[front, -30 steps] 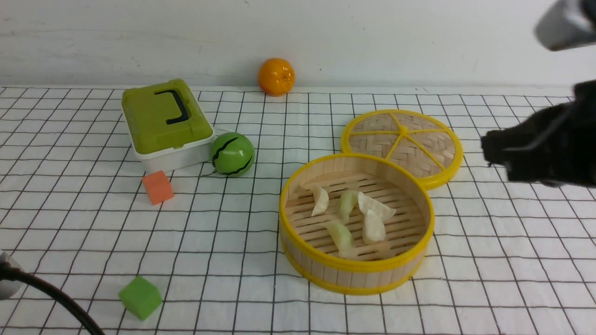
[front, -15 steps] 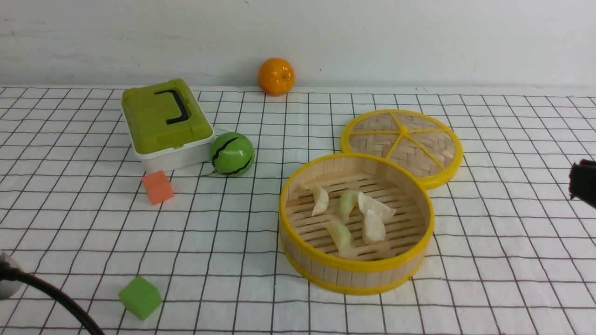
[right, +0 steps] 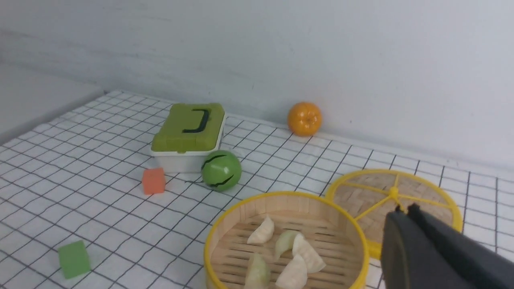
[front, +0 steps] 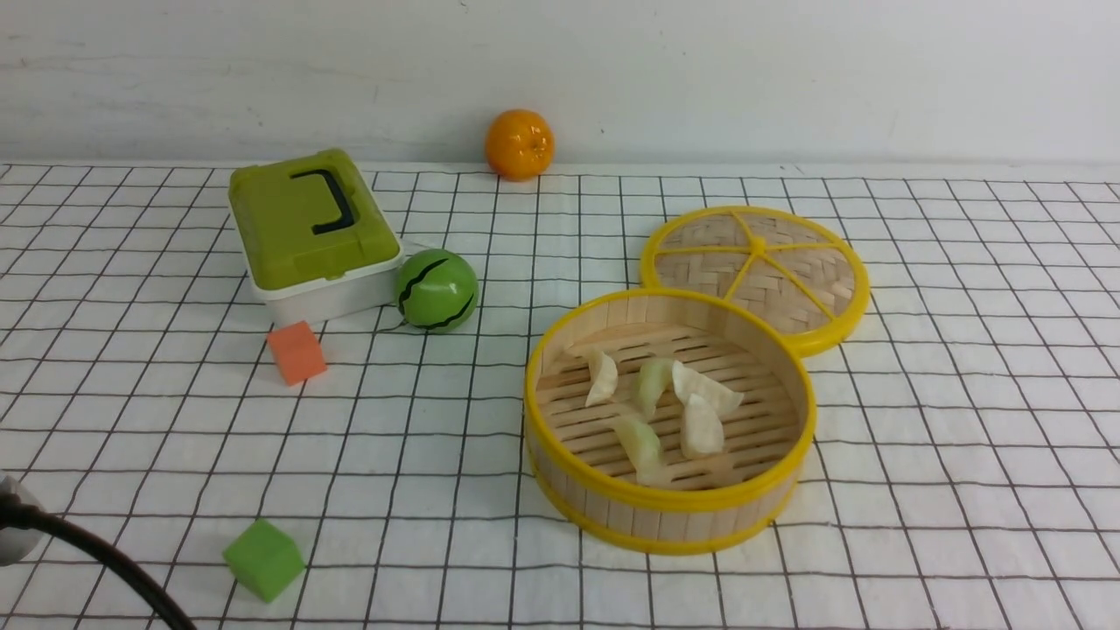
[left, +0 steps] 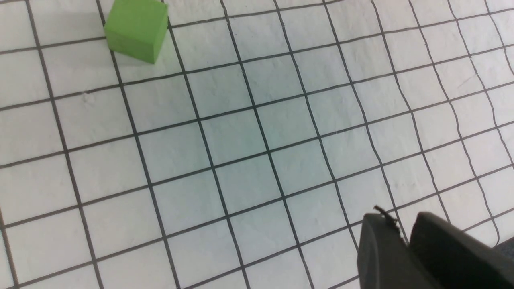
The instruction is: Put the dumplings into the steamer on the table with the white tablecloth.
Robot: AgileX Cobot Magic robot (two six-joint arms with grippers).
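Note:
The steamer (front: 665, 518) stands right of centre on the table's white tablecloth (front: 962, 490). Several pale dumplings (front: 703, 426) lie on its slatted floor; the right wrist view shows these dumplings (right: 262, 232) inside the steamer (right: 222, 235) too. My right gripper (right: 405, 208) hangs shut and empty, back from the steamer on its right side, and is outside the front view. My left gripper (left: 395, 224) hovers over bare tablecloth (left: 241, 140), its fingers a narrow gap apart with nothing between them.
The woven lid (front: 757, 267) lies flat just behind the steamer. A green cube (front: 262, 558) sits front left, an orange cube (front: 297, 352), a green box (front: 306, 227) and a green striped ball (front: 436, 290) farther back. An orange (front: 520, 143) rests by the wall. A black cable (front: 96, 551) crosses the front-left corner.
My right arm has drawn back to the right and left the front view. The steamer, the dumplings and everything else lie as before.

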